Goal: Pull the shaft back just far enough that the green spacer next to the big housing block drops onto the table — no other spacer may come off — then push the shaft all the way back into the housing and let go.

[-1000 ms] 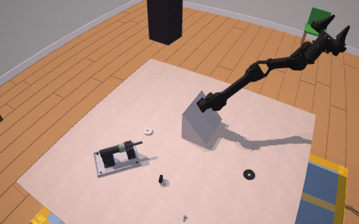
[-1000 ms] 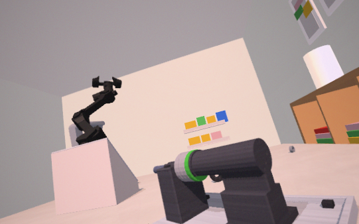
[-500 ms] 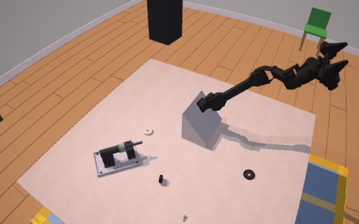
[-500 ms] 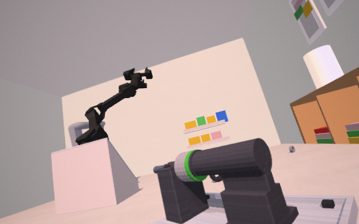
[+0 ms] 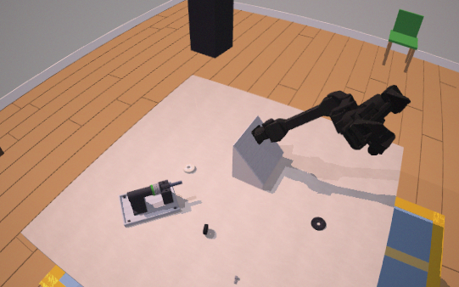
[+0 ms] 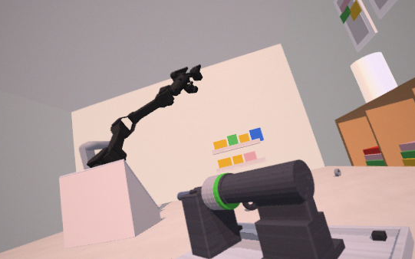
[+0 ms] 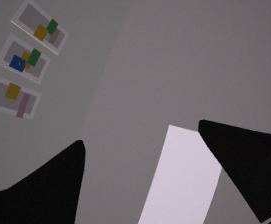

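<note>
The dark housing block (image 5: 139, 194) (image 6: 268, 184) stands on the pale base plate (image 5: 154, 216) (image 6: 360, 247). The green spacer (image 5: 152, 189) (image 6: 233, 206) sits against the housing's face, up on the shaft line. Pale spacers (image 5: 157, 188) (image 6: 209, 195) sit beside it, between it and the smaller dark support block (image 5: 167, 196) (image 6: 207, 226). The grey-blue shaft (image 5: 177, 183) (image 6: 184, 193) sticks out beyond the support; its part inside the housing is hidden. My gripper (image 6: 195, 81) (image 7: 143, 136) is open and empty, raised high and far from the shaft.
The arm stands on a grey wedge-shaped block (image 5: 250, 166) (image 6: 96, 207). On the table lie a white ring (image 5: 193, 171), a black ring (image 5: 313, 223), a small black piece (image 5: 205, 229) and a small metal piece (image 5: 236, 278) (image 6: 337, 172).
</note>
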You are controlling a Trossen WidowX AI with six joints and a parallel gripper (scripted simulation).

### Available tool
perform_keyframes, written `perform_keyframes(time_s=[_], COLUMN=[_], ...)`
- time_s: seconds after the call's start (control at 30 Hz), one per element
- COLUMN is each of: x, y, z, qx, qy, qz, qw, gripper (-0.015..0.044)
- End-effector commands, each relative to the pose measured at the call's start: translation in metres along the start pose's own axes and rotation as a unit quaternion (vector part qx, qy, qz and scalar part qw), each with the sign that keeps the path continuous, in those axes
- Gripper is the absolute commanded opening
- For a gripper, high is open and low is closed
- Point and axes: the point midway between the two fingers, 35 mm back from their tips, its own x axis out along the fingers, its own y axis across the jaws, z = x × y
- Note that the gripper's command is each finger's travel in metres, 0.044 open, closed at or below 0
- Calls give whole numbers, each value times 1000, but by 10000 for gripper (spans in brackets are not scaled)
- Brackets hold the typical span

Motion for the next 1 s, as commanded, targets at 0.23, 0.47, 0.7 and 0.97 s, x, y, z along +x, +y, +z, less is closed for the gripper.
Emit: perform_keyframes(time_s=[0.23,0.47,0.7,0.97], x=[-24,-69,-139,-246], y=[147,254,347,428], z=[-33,-60,-91,-124], qx=[-71,-155,-220,-261], qy=[19,-14,-61,-131], qz=[161,282,400,524], qw=[984,947,887,800], gripper=[440,440,440,440])
